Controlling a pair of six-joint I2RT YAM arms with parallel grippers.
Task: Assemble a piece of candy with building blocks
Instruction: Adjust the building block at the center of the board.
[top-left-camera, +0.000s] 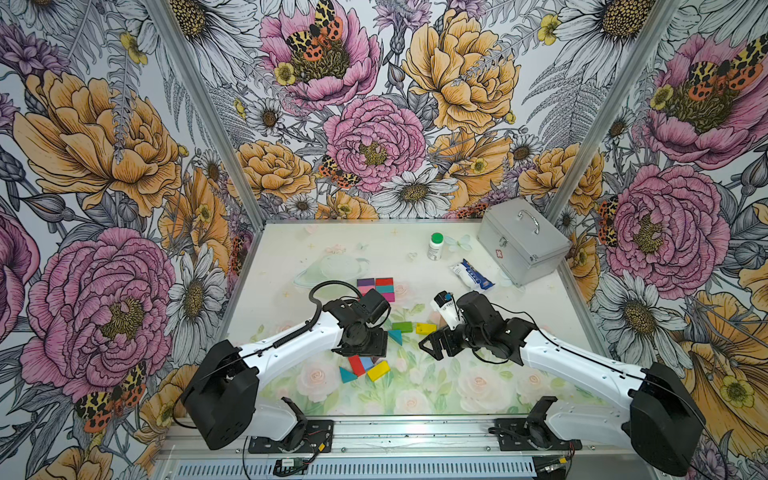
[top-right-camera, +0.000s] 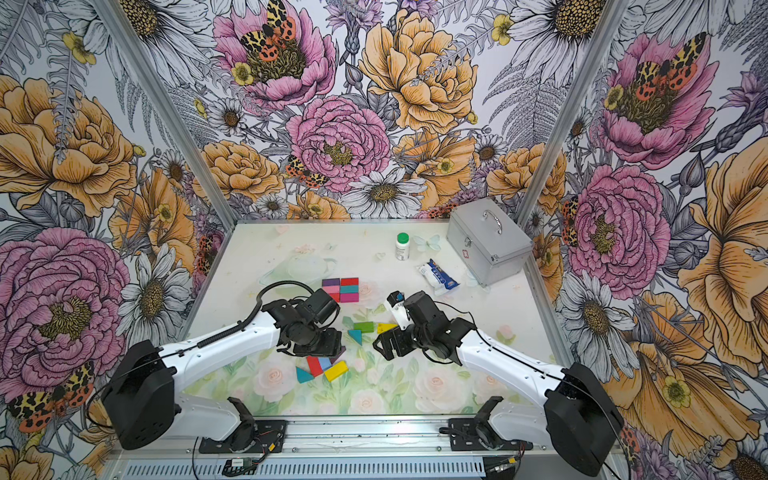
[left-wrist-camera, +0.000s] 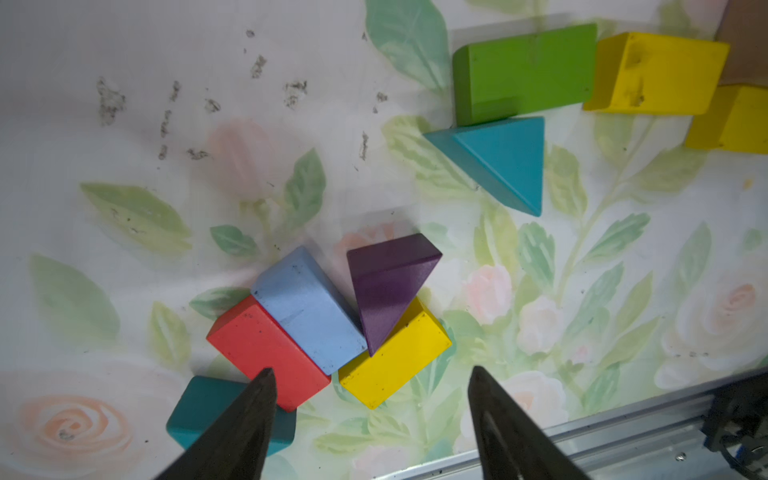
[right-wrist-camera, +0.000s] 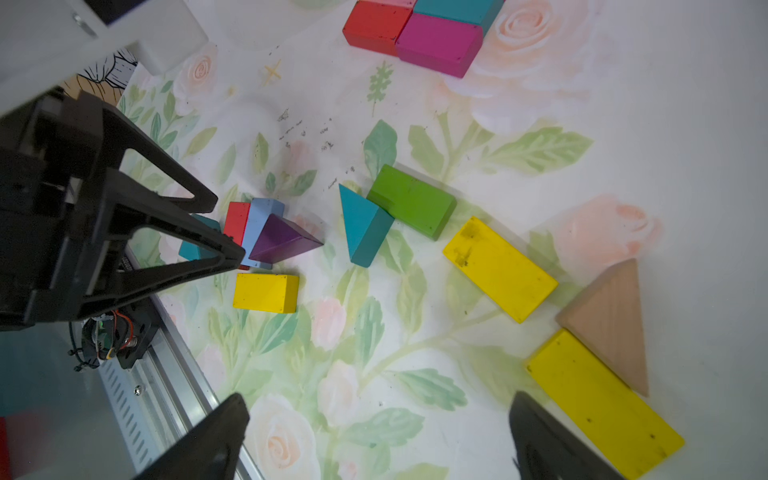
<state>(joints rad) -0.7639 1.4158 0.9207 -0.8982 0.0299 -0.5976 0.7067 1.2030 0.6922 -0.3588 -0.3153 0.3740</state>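
Floral wallpaper covers all three walls of the booth with huge pink and orange peonies, white daisies and spotted moths. Bare aluminium posts stand at the two back corners. Below lies the white worktop, printed with pale roses and green leaves that crowd toward the front. The left wrist view shows dark scuff marks on the print. A slotted aluminium rail edges the near side and carries the bases of the two white-and-black arms.

A closed silver metal case with a handle sits askew in the far right corner. A crumpled blue-and-white packet lies just in front of it, and a white bottle with a green cap stands upright nearby.

The painted building blocks occupy mid-worktop. A tight grid of purple, pink, red, teal and magenta rectangles lies behind the left wrist. A green rectangle touching a teal triangle, with yellow ones beside them, lies between the arms. Nearer the rail is a cluster of red, light blue and yellow rectangles with a purple triangle leaning against them.

The left fingers are spread over that cluster, pinching nothing. The right fingers are spread wide above bare print.
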